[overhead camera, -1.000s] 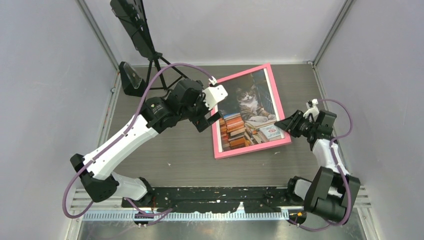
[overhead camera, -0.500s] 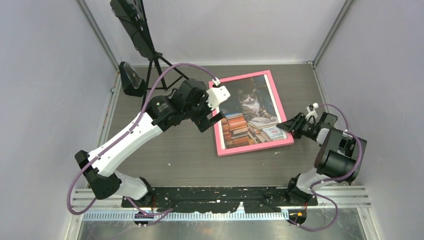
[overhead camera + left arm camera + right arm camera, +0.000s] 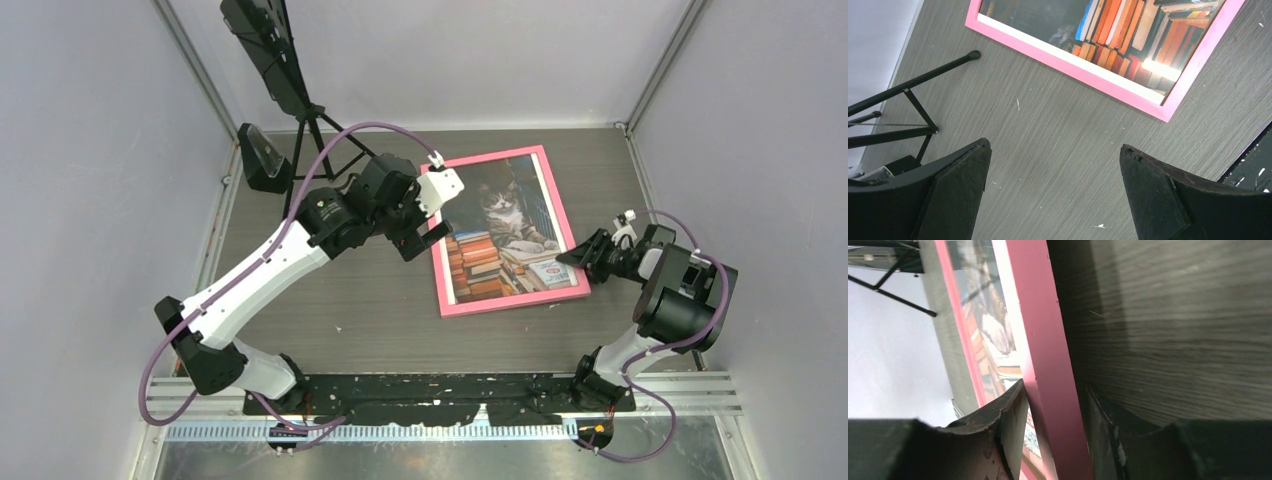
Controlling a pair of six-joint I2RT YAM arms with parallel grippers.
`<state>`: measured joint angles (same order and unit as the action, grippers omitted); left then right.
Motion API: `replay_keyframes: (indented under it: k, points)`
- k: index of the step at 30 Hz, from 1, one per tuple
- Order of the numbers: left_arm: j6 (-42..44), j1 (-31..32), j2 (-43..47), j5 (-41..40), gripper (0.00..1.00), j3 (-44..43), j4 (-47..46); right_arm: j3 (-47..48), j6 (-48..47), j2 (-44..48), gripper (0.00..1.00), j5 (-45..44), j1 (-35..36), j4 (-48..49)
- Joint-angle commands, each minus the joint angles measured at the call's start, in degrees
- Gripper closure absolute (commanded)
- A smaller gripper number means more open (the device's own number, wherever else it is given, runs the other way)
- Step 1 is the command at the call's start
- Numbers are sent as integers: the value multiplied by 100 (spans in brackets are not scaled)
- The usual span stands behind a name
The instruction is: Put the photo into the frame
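The pink frame lies flat on the grey table with the cat photo inside its rails. My right gripper sits low at the frame's right rail, near the front corner. In the right wrist view the rail runs between the two fingers of that gripper. A sliver of photo shows between the rail and one finger, so the jaws stand open around it. My left gripper hovers wide open over bare table just left of the frame, and nothing is between its fingers.
A black tripod stands at the back left, its legs close to my left gripper. A small black block sits beside it. Grey walls close in on three sides. A black mounting strip runs along the near edge.
The frame with the photo slid a little to the right and turned slightly. My right arm swung its elbow outward and its fingers spread apart. The left gripper barely moved, staying open.
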<state>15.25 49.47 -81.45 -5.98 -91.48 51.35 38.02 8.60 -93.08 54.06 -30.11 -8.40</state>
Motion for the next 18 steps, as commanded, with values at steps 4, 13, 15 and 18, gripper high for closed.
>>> replay_keyframes:
  k: [4, 13, 15, 18]
  points:
    - [-4, -13, -90, -9, 0, -271, -34, 199, -407, -233, 51, -1274, -34, -752]
    - [13, -20, -173, -53, 0, -360, 9, 371, -636, -95, 41, -1611, 2, -1103]
    - [0, -17, -223, -48, 0, -416, 39, 414, -660, -62, 39, -1614, 1, -1181]
    - [-8, -17, -262, -35, 0, -466, 50, 430, -644, 37, 37, -1584, 5, -1282]
